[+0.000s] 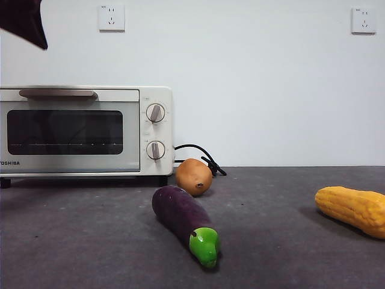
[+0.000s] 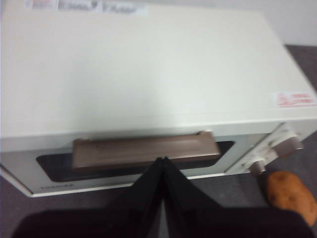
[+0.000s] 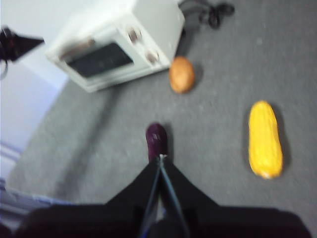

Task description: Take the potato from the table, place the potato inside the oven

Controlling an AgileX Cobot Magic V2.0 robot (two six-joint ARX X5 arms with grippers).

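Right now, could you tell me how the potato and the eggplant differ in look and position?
The potato is small, round and orange-brown; the eggplant is long and purple with a green tip. The potato sits right beside the oven, while the eggplant lies nearer the camera, tip forward. Both rest untouched on the table.

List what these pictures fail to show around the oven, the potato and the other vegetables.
- Oven interior: front view, dark glass door hides all but faint rack lines.
- Oven's left end: front view, cut off by the picture's edge.
- Potato back: front view, faces away from the camera.
- Corn far end: front view, cut off by the edge.
- Eggplant's green tip: right wrist view, behind the right end effector.
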